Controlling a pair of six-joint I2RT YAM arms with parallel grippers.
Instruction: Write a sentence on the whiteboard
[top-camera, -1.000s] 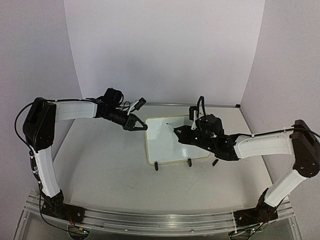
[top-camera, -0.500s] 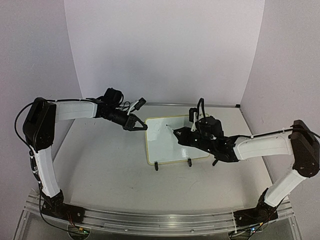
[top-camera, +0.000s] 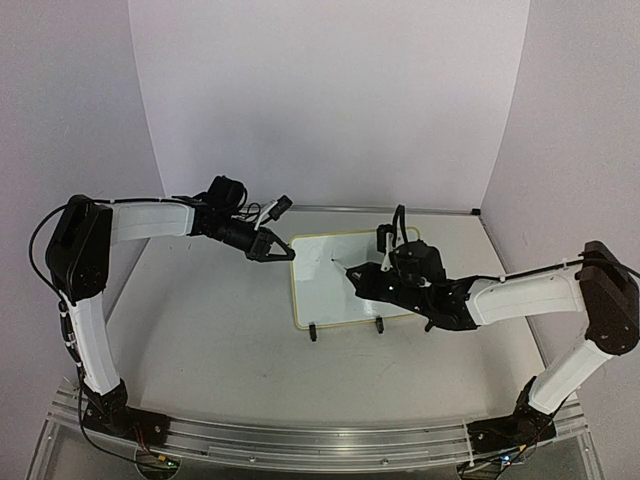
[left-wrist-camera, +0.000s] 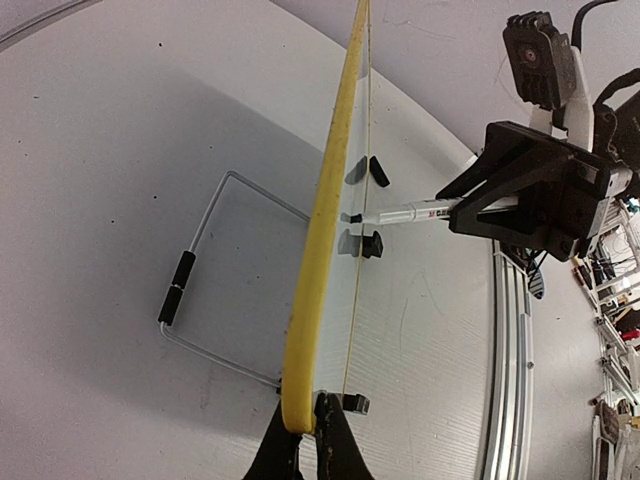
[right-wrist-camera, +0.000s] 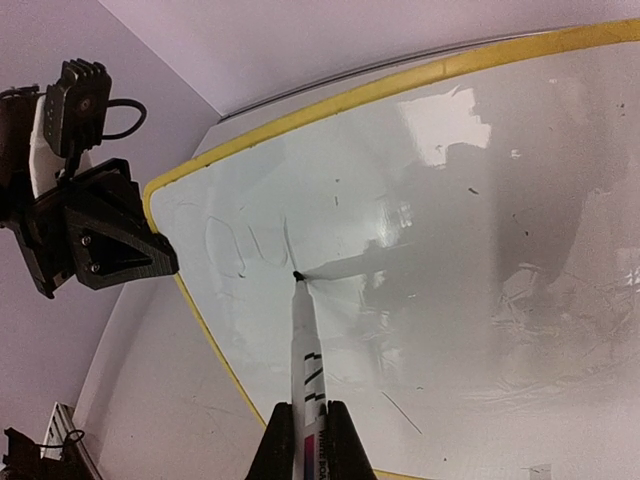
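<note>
Pale bench (top-camera: 200, 330) carries the propped whiteboard (top-camera: 330, 300), its left rim pinched by the left hand (left-wrist-camera: 305, 440); right hand (right-wrist-camera: 300, 440) clamps a marker (right-wrist-camera: 303, 350), tip touching just right of the faint sentence (right-wrist-camera: 245, 245), bare board lying farther right

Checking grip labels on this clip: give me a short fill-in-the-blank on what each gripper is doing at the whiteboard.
1. The left gripper is shut on the whiteboard's ____ rim.
2. The right gripper holds a ____, its tip touching the whiteboard.
3. Two ____ clip feet sit at the board's near edge.
Missing words: yellow; marker; black.
</note>
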